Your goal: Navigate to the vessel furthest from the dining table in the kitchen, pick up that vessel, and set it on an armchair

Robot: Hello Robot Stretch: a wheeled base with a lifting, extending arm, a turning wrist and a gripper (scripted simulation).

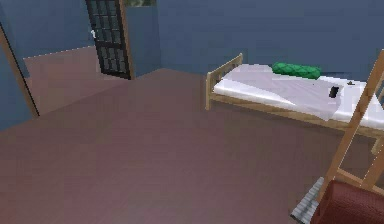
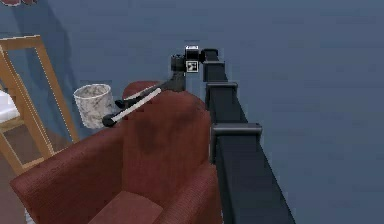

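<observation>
The arm [image 2: 232, 135] was seen stretched out above the red armchair [image 2: 150, 175], presumably because its seat was meant as the drop place. The end effector [image 2: 112, 119] was angled down toward a pale patterned vessel [image 2: 92, 104] just past the armchair's edge. Whether that vessel was held, and how the fingers stood, could not be told. The placing was judged not yet done.

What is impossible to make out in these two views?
1. Arm side view: whether the hand holds the pale vessel; their outlines meet.
2. Forward view: dark item on the bed, too small to name.
3. Forward view: red armchair, cut by the bottom edge.
</observation>
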